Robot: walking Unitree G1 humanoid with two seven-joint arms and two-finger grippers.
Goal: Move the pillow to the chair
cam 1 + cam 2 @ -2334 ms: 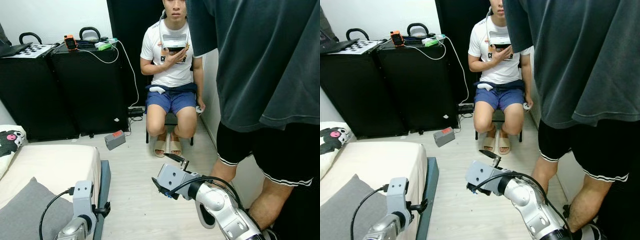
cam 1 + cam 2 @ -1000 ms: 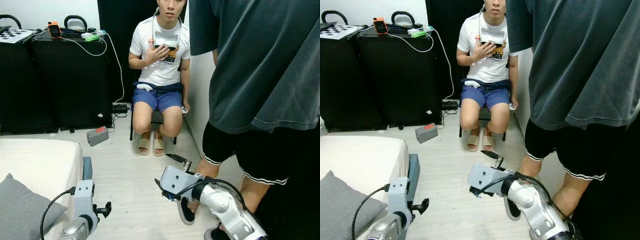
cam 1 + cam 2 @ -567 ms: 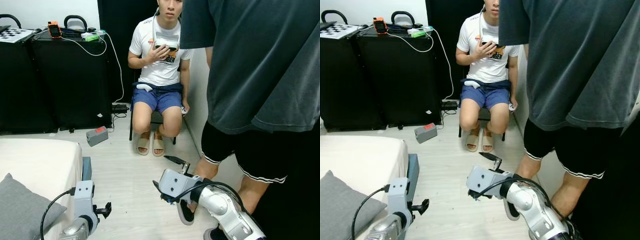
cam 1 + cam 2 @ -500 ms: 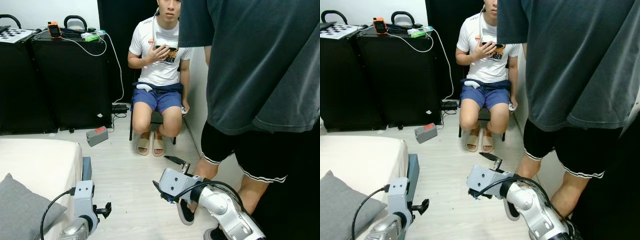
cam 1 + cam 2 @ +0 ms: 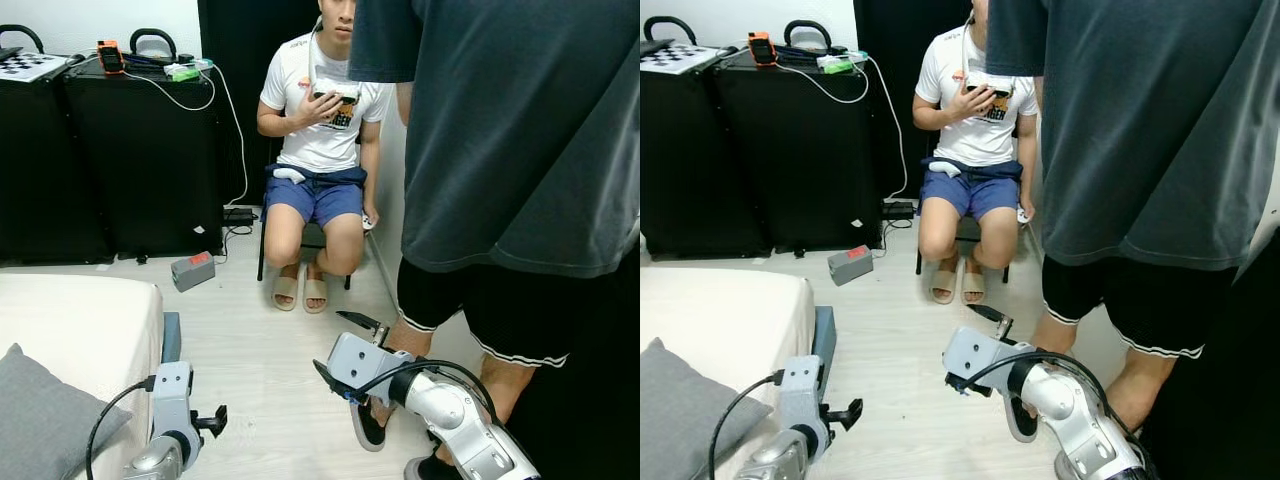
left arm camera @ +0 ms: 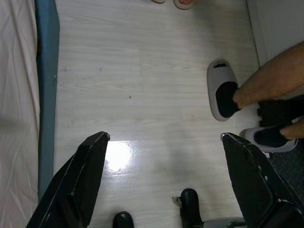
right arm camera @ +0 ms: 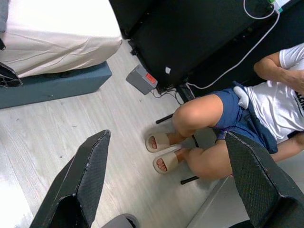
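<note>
pillow (image 5: 40,415) on bed (image 5: 80,320), person on chair (image 5: 312,236); fingers spread

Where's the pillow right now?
The grey pillow lies on the bed at the robot's near left in the eye views, just left of the open left gripper, untouched.

At lower left a plain grey pillow (image 5: 40,420) lies on a cream bed (image 5: 80,320) with a blue-grey base. The floor (image 5: 250,340) is pale wood-grain plank. A seated person (image 5: 320,130) in the upper centre wears a white printed shirt, blue shorts and beige sandals. The black cases (image 5: 110,160) at upper left carry a black-and-white checkerboard (image 5: 28,66).
</note>
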